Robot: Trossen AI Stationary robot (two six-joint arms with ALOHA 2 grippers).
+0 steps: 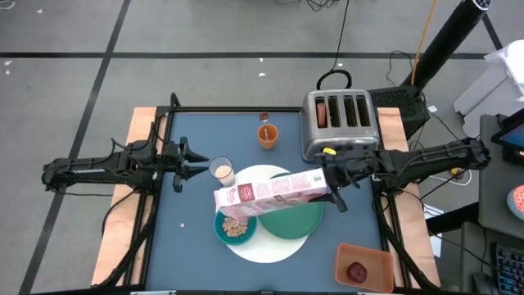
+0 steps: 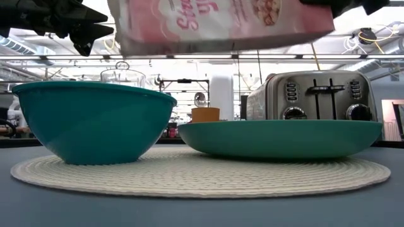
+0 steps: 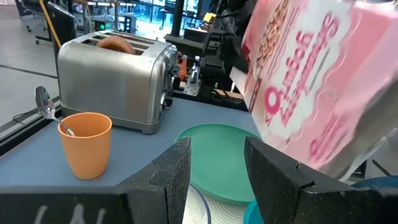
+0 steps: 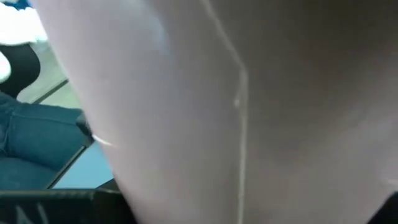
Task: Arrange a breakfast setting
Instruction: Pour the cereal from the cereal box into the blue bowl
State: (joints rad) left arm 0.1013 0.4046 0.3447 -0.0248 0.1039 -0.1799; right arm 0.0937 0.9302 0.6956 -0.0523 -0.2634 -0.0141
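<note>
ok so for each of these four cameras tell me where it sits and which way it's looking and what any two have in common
High view: overhead, looking straight down; both arms, right gripper holding the cereal box.
Low view: table height, level across the mat; left gripper at top.
Left wrist view: on the left arm, facing the toaster; its own fingers low.
Right wrist view: on the right arm; the box fills it.
Shared: high, low and left wrist views all show toaster, cup, plate.

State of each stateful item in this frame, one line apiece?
Pink cereal box: tipped over the bowl, held by right gripper.
Teal bowl: contains cereal.
Green plate: empty.
Toaster: bread in one slot.
Orange cup: spoon inside.
Left gripper: open, empty.
</note>
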